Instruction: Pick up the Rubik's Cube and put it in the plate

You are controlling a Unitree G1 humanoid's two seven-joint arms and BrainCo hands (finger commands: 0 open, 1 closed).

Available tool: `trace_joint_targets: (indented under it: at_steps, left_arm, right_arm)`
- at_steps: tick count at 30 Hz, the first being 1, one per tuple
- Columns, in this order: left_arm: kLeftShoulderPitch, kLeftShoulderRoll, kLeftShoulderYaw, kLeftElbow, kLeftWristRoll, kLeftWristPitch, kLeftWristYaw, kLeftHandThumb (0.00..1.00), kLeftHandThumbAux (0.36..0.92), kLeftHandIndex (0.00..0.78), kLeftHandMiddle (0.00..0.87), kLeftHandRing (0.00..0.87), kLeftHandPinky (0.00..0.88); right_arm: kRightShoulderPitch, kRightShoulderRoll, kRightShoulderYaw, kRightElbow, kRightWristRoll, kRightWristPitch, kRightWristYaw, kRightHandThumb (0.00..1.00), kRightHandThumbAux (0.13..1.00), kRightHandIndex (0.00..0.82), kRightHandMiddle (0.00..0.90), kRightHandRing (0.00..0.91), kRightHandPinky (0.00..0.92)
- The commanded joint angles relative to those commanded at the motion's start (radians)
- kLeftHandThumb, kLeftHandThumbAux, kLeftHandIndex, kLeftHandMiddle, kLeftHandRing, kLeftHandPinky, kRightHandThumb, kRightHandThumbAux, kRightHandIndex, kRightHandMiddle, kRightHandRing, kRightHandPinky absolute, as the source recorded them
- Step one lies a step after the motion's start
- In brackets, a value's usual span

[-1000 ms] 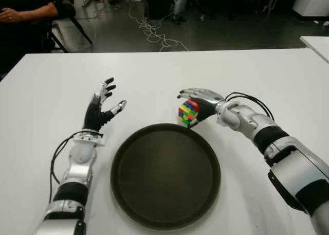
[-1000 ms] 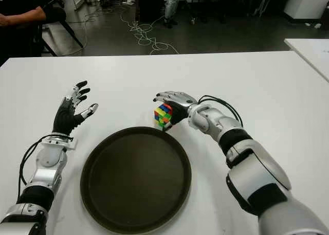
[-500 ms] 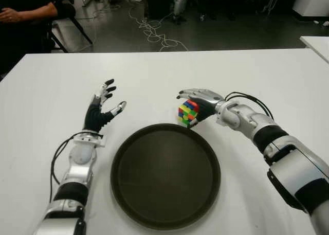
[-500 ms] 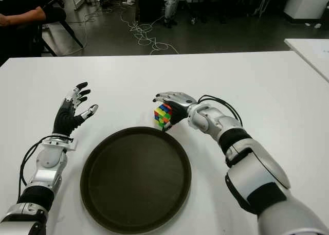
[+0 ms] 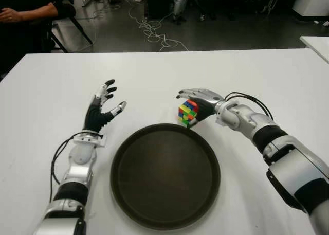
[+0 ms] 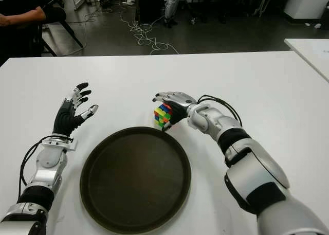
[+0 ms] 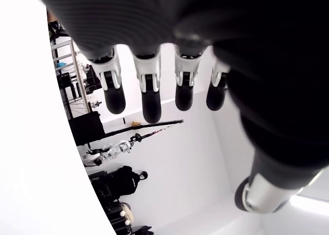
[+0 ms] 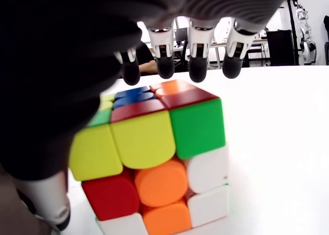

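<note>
Right now: right hand [image 5: 201, 102] fingers [image 8: 198, 65] cupped over Rubik's Cube [image 5: 187, 113], grip loose-looking. Risk: slips, lands on worktop [image 5: 154, 70] short of plate [image 5: 165, 175]. Left hand [image 5: 100, 111] released, idle.

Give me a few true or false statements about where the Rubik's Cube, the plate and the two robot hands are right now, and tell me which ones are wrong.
1. The Rubik's Cube lies inside the plate. False: it is just beyond the plate's far rim, at the right robot hand.
2. The right robot hand has its fingers arched over the cube. True.
3. The left robot hand holds the cube. False: its fingers are spread and hold nothing; it shows to the left of the plate.
4. The plate holds nothing. True.
5. The plate is white. False: it is dark and round, on a white table.
</note>
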Motion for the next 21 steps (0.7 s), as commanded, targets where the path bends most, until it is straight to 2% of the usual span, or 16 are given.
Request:
trace_joint_targets:
  at_steps: [8,18,21]
  left_arm:
    - [0.003,0.003,-0.001,-0.001,0.008,0.001,0.006,0.066,0.688,0.079,0.117,0.121,0.123]
    - [0.006,0.000,0.001,-0.006,-0.003,0.007,-0.004,0.068,0.683,0.071,0.112,0.120,0.131]
    - [0.006,0.000,0.000,-0.007,-0.001,0.007,-0.001,0.063,0.683,0.071,0.109,0.117,0.130]
  right_arm:
    - [0.000,0.004,0.004,-0.001,-0.007,0.025,-0.047,0.000,0.702,0.086,0.151,0.189,0.193]
    - [0.000,0.006,-0.006,-0.005,0.007,0.043,-0.040,0.000,0.697,0.118,0.218,0.252,0.263]
    - [-0.002,0.006,-0.008,-0.007,0.009,0.052,-0.029,0.000,0.715,0.153,0.265,0.309,0.336]
